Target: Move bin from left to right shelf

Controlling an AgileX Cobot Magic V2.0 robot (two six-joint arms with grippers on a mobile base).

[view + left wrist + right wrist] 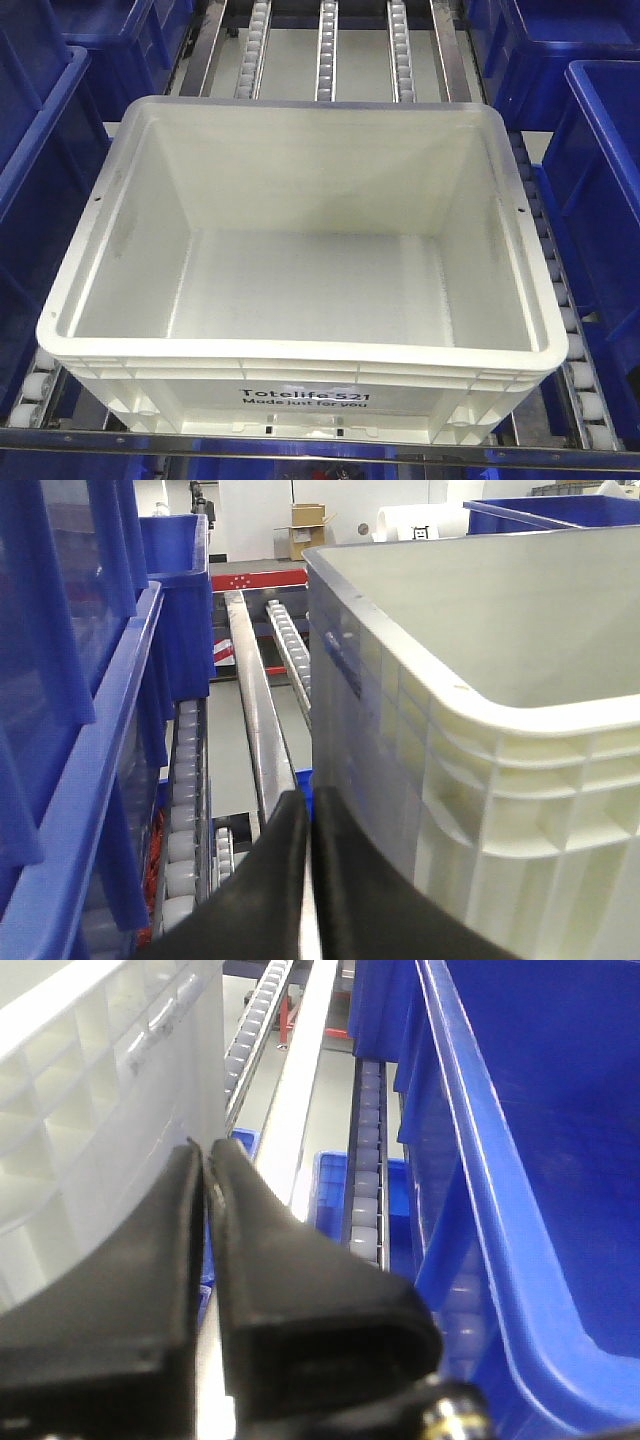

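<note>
- White plastic, faintly translucent: the bin [300,170] sits open-topped on the roller tracks [328,50] of the shelf, with dark blue bins [40,160] close on either side.
- Its base and the rollers under it are hidden. A metal bar [300,440] cuts across the foot of the front wall, just below the black "Totelife 521" print.
- From the front, both arms are out of sight.
- Seen from its own wrist, the left gripper [308,805] has smooth, black, curved fingers pressed together at the tips with nothing between them. It hangs low beside the bin's outer side wall — whether it touches, I can't tell. Its base runs off the bottom edge.
- On the other side, the right gripper [203,1152] has the same matte black fingers, clenched to a hairline slit and empty. It is close by the bin's wall, and contact is unclear here too.
- Up close the bin's rim is thick and ribbed into small square pockets, with rounded corners.
- The blue bins are glossy and mostly cropped — only walls and lips show.
</note>
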